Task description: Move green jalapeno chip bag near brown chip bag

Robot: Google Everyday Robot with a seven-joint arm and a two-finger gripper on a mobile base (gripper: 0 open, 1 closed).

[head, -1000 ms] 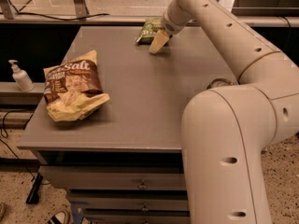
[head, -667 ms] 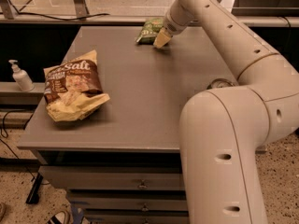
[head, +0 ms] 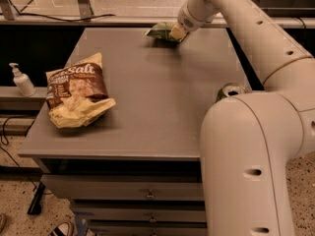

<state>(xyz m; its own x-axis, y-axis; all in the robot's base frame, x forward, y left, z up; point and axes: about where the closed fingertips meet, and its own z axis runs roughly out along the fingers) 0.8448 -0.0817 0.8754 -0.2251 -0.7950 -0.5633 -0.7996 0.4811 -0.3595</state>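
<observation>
The end effector [head: 177,32] is seen at the flat, shiny green bag [head: 158,31] on the smooth grey table [head: 162,107]; its grip cannot be told.

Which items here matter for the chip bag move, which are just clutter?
In the job: green jalapeno chip bag, far table edge; brown chip bag, front left; claw, at the green bag.
Lying about: can, right edge, half hidden; pump bottle, off to the left.
</observation>
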